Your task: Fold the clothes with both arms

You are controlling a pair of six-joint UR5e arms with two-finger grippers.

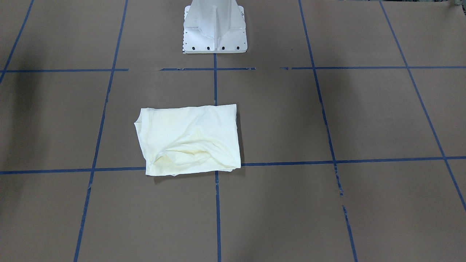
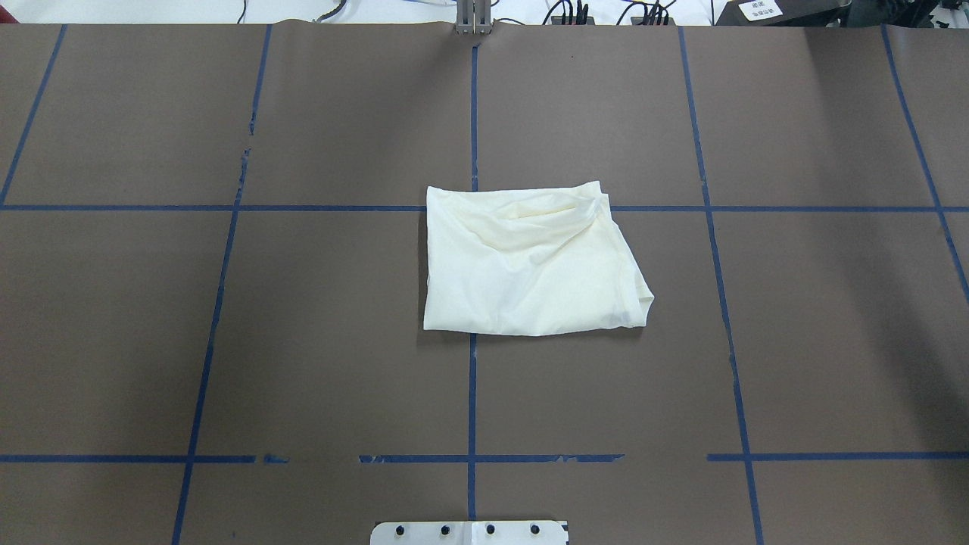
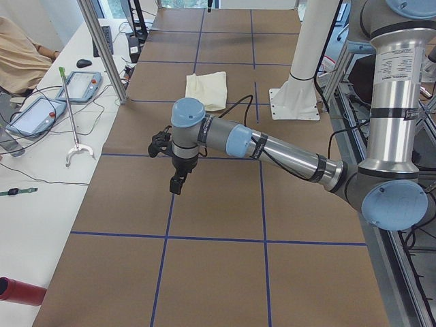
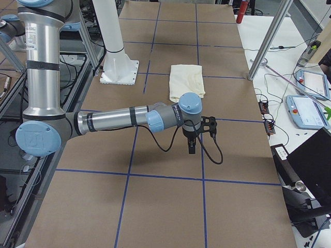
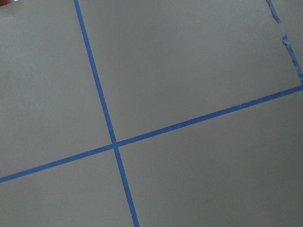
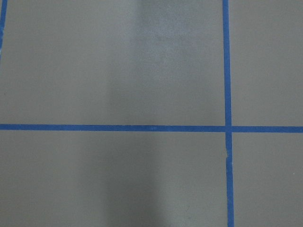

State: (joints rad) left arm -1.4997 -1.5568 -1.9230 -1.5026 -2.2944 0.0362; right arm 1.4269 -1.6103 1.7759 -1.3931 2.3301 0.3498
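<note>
T-shirt (image 2: pixel 530 265), cream and plain side up, lies folded into a rough, creased rectangle near the middle of the bench (image 2: pixel 303 341). It sits over a crossing of blue tape lines (image 2: pixel 473 393), mostly on the robot's right of the centre line.

A white label (image 2: pixel 759 9) beyond the far edge carries writing too small to read.

Brown paper covers the bench, and the tape grid on it is torn in places. The white pedestal (image 1: pixel 214 29) stands at the robot's side.

The left arm (image 3: pixel 272 146) and right arm (image 4: pixel 119 120) reach out low over opposite ends, well apart from the shirt. Their jaws point down above bare paper, and whether they are spread or pressed together cannot be told.

A side table holds two teach pendants (image 3: pixel 85 85), cables and a red cylinder (image 3: pixel 20 291).
</note>
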